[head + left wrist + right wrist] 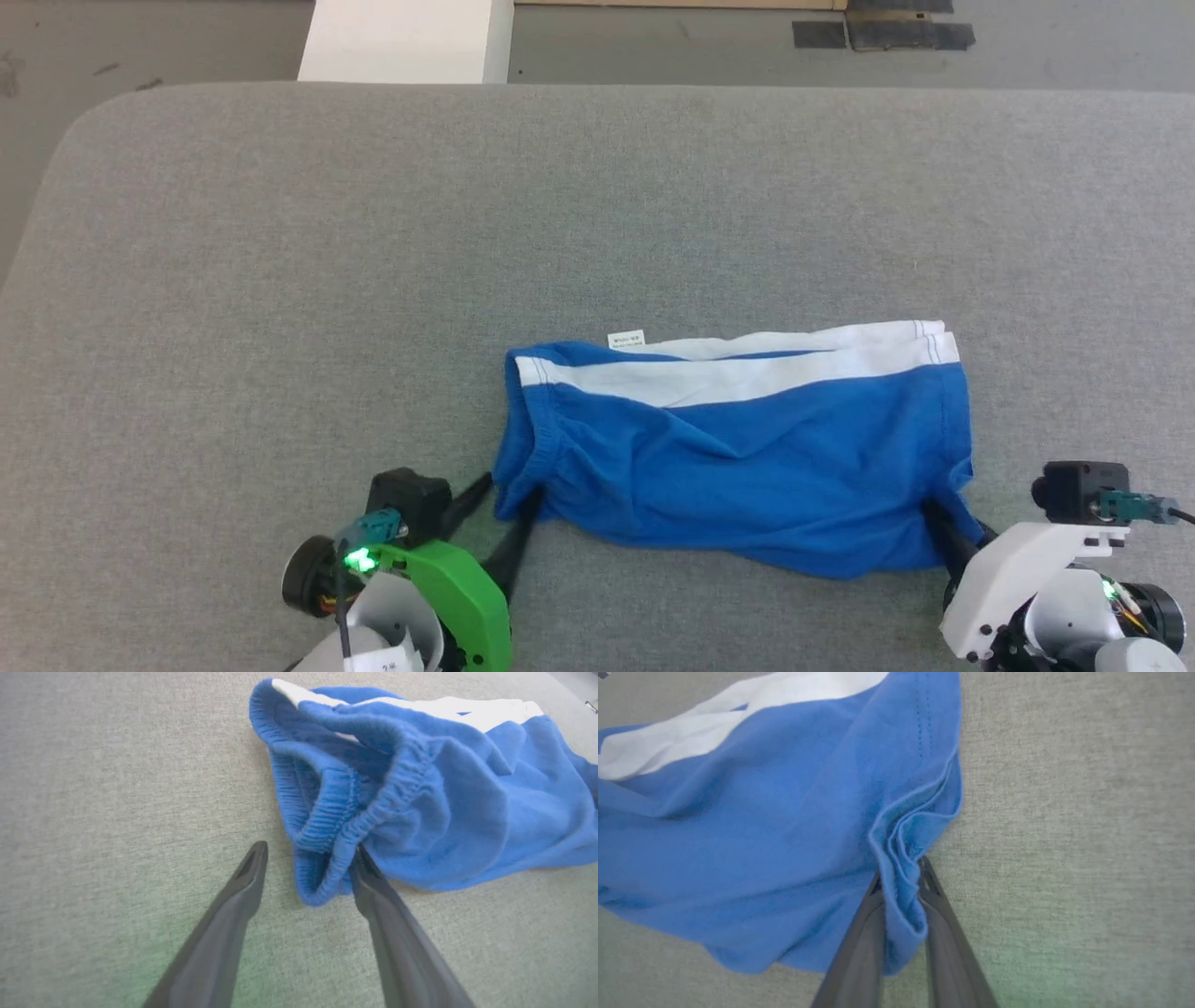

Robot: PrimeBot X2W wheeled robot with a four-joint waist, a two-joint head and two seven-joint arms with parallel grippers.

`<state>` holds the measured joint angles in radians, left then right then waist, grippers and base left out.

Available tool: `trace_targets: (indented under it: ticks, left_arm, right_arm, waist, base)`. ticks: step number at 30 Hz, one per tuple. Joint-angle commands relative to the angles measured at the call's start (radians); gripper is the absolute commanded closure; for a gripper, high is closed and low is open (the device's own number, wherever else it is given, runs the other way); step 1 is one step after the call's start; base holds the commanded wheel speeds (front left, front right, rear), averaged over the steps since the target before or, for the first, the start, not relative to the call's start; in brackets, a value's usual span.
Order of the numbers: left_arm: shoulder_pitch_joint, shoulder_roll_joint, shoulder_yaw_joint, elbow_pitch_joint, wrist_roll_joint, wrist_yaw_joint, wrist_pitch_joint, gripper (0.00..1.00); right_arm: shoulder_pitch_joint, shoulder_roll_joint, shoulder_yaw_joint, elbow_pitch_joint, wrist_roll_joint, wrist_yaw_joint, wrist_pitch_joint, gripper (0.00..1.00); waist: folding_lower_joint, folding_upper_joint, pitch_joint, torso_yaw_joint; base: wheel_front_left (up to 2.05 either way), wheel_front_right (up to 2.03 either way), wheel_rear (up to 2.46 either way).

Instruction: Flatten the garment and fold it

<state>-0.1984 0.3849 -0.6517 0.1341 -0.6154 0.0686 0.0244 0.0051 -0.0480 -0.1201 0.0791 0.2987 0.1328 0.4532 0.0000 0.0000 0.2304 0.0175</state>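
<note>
The garment [747,457], bright blue shorts with a white band [747,378] and a small white label [625,339], lies folded over on the grey table [373,233]. My left gripper [504,495] is at its near left corner. In the left wrist view the left gripper [309,851] is open, its fingers either side of the gathered elastic waistband [327,830]. My right gripper [936,523] is at the near right corner. In the right wrist view the right gripper [901,870] is slightly open around a bunched hem of the garment [738,826].
Grey felt table surface spreads wide to the left and beyond the shorts; its rounded far left corner [84,121] shows. Past the far edge stand a white block [406,42] and dark patches [882,33] on the floor.
</note>
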Motion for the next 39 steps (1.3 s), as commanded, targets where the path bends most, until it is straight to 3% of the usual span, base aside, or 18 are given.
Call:
trace_targets:
  ticks: [1, 8, 14, 18, 22, 30, 39]
  left_arm:
    - [0.024, -0.006, 0.012, 0.002, -0.025, 0.01, -0.016, 0.0]
    - [0.087, -0.013, 0.049, -0.03, -0.065, 0.023, -0.087, 0.0]
    - [0.106, -0.013, 0.132, -0.078, -0.059, 0.037, -0.242, 0.0]
    - [0.071, -0.031, 0.212, -0.081, 0.011, 0.046, -0.284, 0.0]
    - [0.035, -0.096, 0.332, -0.105, 0.123, 0.036, -0.286, 0.0]
    - [0.011, -0.191, 0.472, -0.075, 0.313, -0.05, -0.286, 0.0]
    - [0.015, -0.257, 0.546, -0.042, 0.41, -0.098, -0.286, 0.0]
  right_arm:
    - [-0.007, -0.002, -0.012, 0.014, 0.011, -0.002, -0.025, 0.0]
    - [0.032, -0.002, -0.05, -0.039, -0.001, -0.002, -0.141, 0.0]
    - [0.045, -0.002, -0.089, -0.108, -0.018, -0.002, -0.235, 0.0]
    - [0.011, -0.002, -0.088, -0.097, -0.036, -0.002, -0.281, 0.0]
    - [-0.031, -0.002, -0.088, -0.042, -0.067, -0.002, -0.297, 0.0]
    - [-0.145, -0.002, -0.107, 0.126, -0.094, -0.002, -0.262, 0.0]
    - [-0.285, -0.002, -0.114, 0.362, -0.088, -0.002, -0.075, 0.0]
  waist:
    - [0.0, 0.0, -0.017, 0.007]
    - [0.0, 0.0, -0.054, 0.03]
    - [0.0, 0.0, -0.064, 0.047]
    - [0.0, 0.0, -0.067, 0.055]
    - [0.0, 0.0, -0.065, 0.063]
    - [0.0, 0.0, -0.053, 0.055]
    - [0.0, 0.0, -0.029, 0.054]
  base:
    - [0.0, 0.0, 0.0]
    - [0.0, 0.0, 0.0]
    - [0.0, 0.0, 0.0]
    - [0.0, 0.0, 0.0]
    - [0.0, 0.0, 0.0]
    - [0.0, 0.0, 0.0]
    - [0.0, 0.0, 0.0]
